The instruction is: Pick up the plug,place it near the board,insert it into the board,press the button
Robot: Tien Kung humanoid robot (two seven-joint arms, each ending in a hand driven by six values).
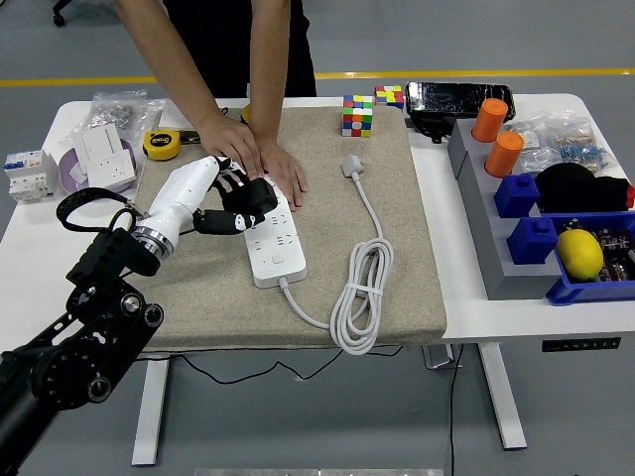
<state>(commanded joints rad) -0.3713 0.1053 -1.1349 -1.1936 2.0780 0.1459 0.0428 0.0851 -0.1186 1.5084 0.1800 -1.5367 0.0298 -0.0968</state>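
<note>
One plug (351,165) lies flat on the beige mat (397,248), near the mat's far edge and right of the middle, untouched by any hand. Its white cord (362,288) runs toward the near edge, gathers into a loose coil, and curves back left to the near end of the white power strip (273,243). The power strip lies lengthwise on the mat, left of the plug and well apart from it. The robot's left hand (238,203) sits over the strip's far left part, its black fingers (253,193) curled loosely with the tips at or just above the strip's top face; whether they touch it I cannot tell, and they grasp a black plug. So the plug on the mat lies to the right of that hand and slightly farther from the robot, with the strip's width and a stretch of bare mat between them. A person stands at the far side and presses both hands (260,159) flat at the strip's far end, just beside the robot's fingers. At the mat's far right stand two colour cubes (358,114), with a black case (458,99) to their right. On the left of the white table (466,317) are a yellow tape measure (162,145), a white socket module (105,157) and a breaker (28,175). On the right, grey shelving holds two orange cups (496,135), blue bins (536,213) and a yellow lemon (580,253).
</note>
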